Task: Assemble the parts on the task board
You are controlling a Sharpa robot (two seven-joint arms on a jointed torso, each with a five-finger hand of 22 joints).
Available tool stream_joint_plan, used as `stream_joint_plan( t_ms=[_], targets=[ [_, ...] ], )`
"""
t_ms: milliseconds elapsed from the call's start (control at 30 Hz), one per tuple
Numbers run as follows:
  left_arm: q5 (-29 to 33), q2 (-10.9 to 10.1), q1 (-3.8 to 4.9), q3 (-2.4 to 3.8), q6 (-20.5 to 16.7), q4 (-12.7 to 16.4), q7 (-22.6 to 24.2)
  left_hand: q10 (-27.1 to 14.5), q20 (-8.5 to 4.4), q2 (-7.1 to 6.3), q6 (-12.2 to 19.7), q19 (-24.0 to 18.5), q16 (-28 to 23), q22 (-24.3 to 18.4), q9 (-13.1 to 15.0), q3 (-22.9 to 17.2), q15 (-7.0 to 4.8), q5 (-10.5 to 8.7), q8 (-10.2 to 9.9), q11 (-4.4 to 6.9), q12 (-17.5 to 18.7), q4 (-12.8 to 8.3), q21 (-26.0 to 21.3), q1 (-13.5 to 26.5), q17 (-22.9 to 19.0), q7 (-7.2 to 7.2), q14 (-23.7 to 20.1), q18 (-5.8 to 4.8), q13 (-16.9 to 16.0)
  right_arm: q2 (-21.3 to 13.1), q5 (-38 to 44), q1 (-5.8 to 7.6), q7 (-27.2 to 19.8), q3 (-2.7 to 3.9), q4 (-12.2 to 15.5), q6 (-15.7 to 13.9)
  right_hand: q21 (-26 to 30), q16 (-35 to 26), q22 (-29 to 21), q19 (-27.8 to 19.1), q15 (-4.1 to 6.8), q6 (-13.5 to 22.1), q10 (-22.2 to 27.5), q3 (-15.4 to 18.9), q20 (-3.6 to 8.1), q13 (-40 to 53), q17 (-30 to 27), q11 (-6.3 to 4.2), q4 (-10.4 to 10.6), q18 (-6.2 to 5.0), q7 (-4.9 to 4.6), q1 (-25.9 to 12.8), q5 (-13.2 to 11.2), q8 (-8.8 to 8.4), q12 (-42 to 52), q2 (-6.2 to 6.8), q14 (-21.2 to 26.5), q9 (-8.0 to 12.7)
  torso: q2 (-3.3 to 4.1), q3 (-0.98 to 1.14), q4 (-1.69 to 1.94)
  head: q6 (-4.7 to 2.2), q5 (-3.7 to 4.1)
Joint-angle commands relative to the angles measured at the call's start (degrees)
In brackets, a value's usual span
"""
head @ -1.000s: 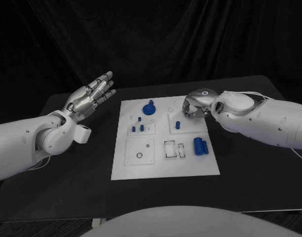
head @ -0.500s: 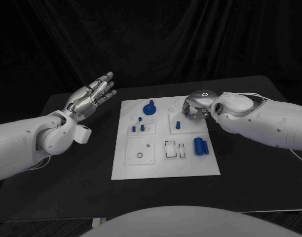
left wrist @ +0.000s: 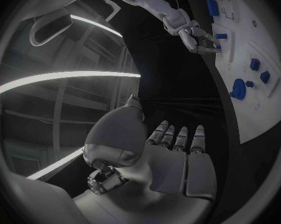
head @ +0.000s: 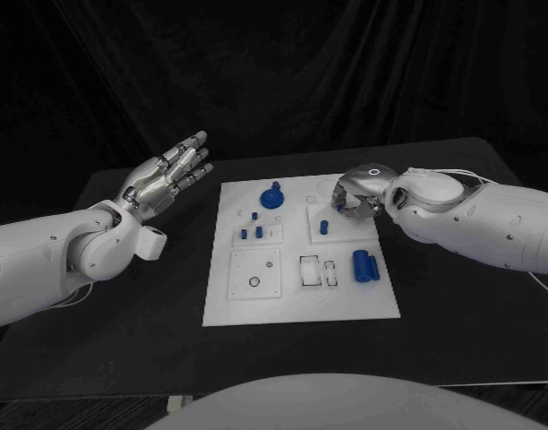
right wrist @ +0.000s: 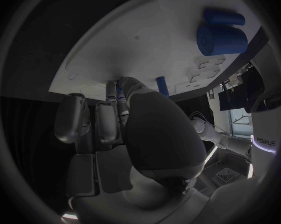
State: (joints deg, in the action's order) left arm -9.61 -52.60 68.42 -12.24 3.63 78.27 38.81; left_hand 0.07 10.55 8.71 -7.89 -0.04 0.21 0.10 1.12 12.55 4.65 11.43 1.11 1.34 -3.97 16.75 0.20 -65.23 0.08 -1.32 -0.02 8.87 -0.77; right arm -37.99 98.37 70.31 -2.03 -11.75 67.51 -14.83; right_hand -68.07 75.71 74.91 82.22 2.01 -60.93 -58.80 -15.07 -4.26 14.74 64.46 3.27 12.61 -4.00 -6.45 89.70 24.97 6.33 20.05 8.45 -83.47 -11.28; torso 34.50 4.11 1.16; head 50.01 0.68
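Silver left robot hand (head: 167, 176) hovers released, fingers spread; right robot hand (head: 355, 193) pinches a blue part (right wrist: 119, 92) over the task board (head: 299, 305).

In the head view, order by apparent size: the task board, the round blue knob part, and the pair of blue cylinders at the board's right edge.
1. Task board.
2. Pair of blue cylinders.
3. Round blue knob part, though it looks nearly alike in size to the pair.

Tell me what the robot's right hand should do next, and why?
Probably lift the blue part a little. The right hand is bunched over the far right of the white task board, its fingertips apparently pinching a small blue part just above it.
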Motion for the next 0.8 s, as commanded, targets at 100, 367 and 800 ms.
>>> stream_joint_plan(
  t_ms=[100,367,800],
  targets=[
    [0.6,0.1,-0.11,0.06,0.7,0.0,6.4,0.0,0.04,1.37,-0.4,0.0,-0.2,-0.1,0.1,0.2,0.49,0.74,0.1,-0.76,-0.5,-0.1,-0.2,-0.9,-0.1,0.23,0.0,0.74,-0.1,-0.7,-1.1,-0.07,0.0,0.0,0.4,-1.4,-0.4,0.3,9.3,0.1,0.4,-0.6,-0.6,-0.6,0.5,-0.1,0.1,-0.15,-0.1,-0.4,0.09,-0.3,-0.4,0.37,0.3,0.49,-0.1,-0.4,0.01,0.0,0.0,-0.01,-0.21],
    [0.6,0.2,-0.14,0.06,0.7,-0.2,5.8,0.1,0.16,2.09,-0.7,0.0,-0.2,-0.1,0.2,0.3,0.72,2.17,0.2,-1.37,-0.9,-0.1,-0.2,-2.7,-0.1,0.26,0.0,0.58,-0.1,-1.2,-1.2,0.4,0.1,0.01,1.5,-2.6,-1.1,0.6,9.5,0.4,0.37,-1.7,-2.2,-1.8,0.55,-0.4,0.5,-0.45,-0.7,-0.27,0.26,-0.9,-0.7,1.1,0.5,0.7,-0.4,-1.1,-0.03,-0.02,-0.02,-0.01,-0.21],
    [0.6,0.4,-0.19,0.06,1.4,-0.4,4.9,0.1,0.37,2.5,-0.7,0.0,-0.2,-0.1,0.2,0.5,0.92,2.35,0.2,-2.07,-1.1,0.0,-0.2,-3.2,-0.1,0.12,0.0,0.57,-0.1,-1.3,-1.3,2.68,0.3,0.01,2.6,-3.9,-1.5,0.8,9.6,0.5,0.11,-2.6,-3.3,-2.7,0.41,-0.6,0.7,-0.68,-1.3,-0.19,0.35,-1.3,-1.1,1.62,0.5,0.51,-0.6,-1.6,0.01,-0.02,0.02,-0.01,-0.19]
  ],
)
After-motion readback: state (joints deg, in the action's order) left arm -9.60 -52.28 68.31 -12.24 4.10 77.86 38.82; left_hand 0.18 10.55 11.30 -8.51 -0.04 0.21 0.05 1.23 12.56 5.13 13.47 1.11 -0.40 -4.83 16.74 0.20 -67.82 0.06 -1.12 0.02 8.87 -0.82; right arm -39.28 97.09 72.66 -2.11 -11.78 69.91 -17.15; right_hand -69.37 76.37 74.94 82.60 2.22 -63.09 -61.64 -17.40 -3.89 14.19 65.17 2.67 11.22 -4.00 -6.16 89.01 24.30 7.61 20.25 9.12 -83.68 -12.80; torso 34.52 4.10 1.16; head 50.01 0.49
